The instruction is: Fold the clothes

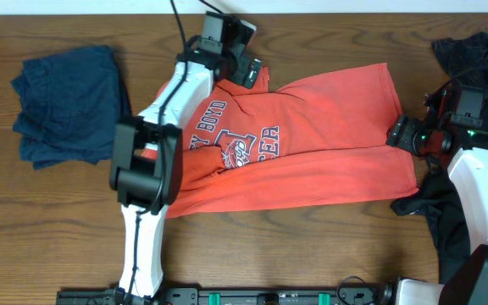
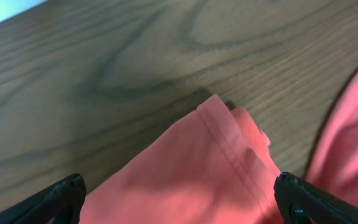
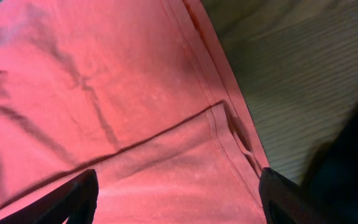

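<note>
The coral-red soft fabric shirt (image 1: 329, 144) with the white-and-dark printed logo: where is it lying?

It is lying spread out and wrinkled across the middle of the brown wooden table (image 1: 312, 254). A crumpled navy-blue garment (image 1: 66, 106) is sitting well apart on one side, and a heap of black garments (image 1: 473, 51) is touching its other end.

And where is the left gripper (image 1: 257, 74) sitting?

It is sitting at the shirt's far edge. In its wrist view its fingers (image 2: 48, 202) are standing wide apart, with a hemmed corner of the shirt lying between them. It is gripping nothing.

How is the right gripper (image 1: 401, 134) standing?

It is hovering at the shirt's end nearest the black heap. Its fingers (image 3: 291, 199) are also standing wide apart over the hemmed edge, where two layers are overlapping, and they are holding nothing. Whether the tips are touching the cloth, I cannot tell.
</note>
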### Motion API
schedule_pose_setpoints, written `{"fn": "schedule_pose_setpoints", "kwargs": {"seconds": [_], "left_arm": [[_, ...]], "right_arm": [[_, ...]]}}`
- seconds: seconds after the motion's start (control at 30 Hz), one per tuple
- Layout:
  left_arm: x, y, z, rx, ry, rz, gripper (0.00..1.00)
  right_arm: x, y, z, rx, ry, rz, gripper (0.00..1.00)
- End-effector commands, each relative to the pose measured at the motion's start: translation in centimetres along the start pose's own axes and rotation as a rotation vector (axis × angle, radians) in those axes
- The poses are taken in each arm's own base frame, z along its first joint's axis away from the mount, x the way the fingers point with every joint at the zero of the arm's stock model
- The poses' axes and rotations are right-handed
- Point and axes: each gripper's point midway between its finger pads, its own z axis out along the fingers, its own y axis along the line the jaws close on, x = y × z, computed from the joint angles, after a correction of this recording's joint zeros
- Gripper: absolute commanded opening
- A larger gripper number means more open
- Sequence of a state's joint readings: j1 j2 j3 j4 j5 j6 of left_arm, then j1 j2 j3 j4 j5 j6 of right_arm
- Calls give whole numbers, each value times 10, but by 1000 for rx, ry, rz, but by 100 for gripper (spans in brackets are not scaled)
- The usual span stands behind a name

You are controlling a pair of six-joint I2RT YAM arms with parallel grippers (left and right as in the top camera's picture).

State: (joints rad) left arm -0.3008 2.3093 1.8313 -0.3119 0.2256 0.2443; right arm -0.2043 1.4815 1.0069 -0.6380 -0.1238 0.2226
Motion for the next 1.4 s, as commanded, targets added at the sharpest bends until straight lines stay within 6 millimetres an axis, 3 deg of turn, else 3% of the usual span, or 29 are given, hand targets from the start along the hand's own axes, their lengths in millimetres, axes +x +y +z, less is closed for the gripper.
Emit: {"fn": "schedule_pose_setpoints", "kwargs": {"seconds": [0.0,0.3,0.47,0.53,0.63,0.8,1.0,1.13,1.37], "left_arm": [[7,2,20,-12,5,39,98],[25,-14,51,10,25,57,95],[28,-14,52,12,37,40,52],[27,-14,50,10,34,40,29],[13,-3,37,-33,4,-31,12],[-25,38,-16,-183,-84,-189,12],[-47,56,-75,-206,-132,-333,12],[-40,53,-91,-206,-88,-340,13],[-4,44,-91,-198,64,-355,13]], "right_arm": [[-3,3,-3,-10,-9,-17,81],[-3,2,-3,-7,-10,-17,79],[-4,2,-3,-7,-12,-17,78],[-5,2,-3,-8,-18,-18,77],[-11,3,-3,-7,-43,-22,75],[-20,15,1,-56,-70,-181,72],[-45,23,20,-59,-56,-216,74],[-84,41,37,-69,-82,-264,76],[-144,70,91,-88,-123,-308,80]]}}
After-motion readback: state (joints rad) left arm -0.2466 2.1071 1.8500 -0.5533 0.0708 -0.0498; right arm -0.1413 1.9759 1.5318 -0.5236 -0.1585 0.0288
